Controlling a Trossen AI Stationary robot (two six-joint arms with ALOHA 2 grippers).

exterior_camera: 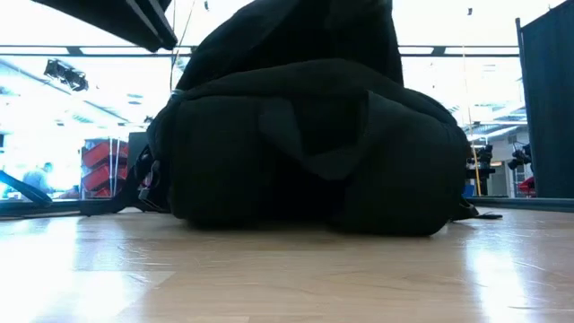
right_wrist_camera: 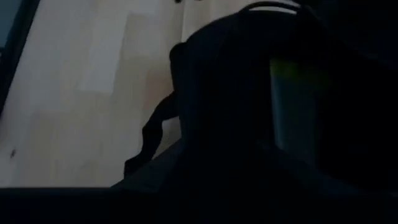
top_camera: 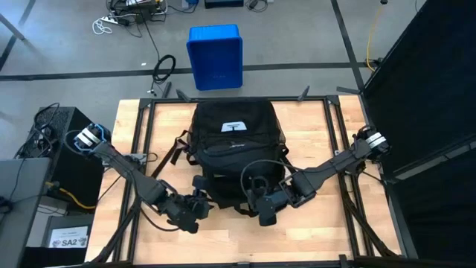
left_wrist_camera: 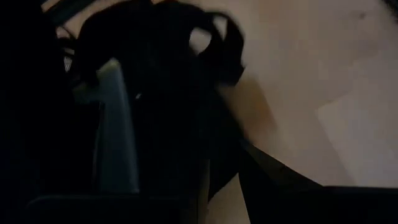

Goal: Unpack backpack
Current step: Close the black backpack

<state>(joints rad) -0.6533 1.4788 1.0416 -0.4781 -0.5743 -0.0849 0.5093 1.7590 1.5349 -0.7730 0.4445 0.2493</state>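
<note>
The black backpack lies flat in the middle of the wooden table, its white label facing up. In the low view its near end rests on the tabletop and fills the middle of the picture. My left gripper is at the backpack's near left corner. My right gripper is at its near right corner. Both wrist views are dark. They show black fabric close in front, with bare wood beside it. My left gripper holds the fabric; whether the right gripper touches it cannot be told.
A blue plastic bin stands on the floor beyond the table's far edge. Loose black straps trail from the backpack's left side. Bare wood lies left and right of the backpack. A black curtain stands to the right of the table.
</note>
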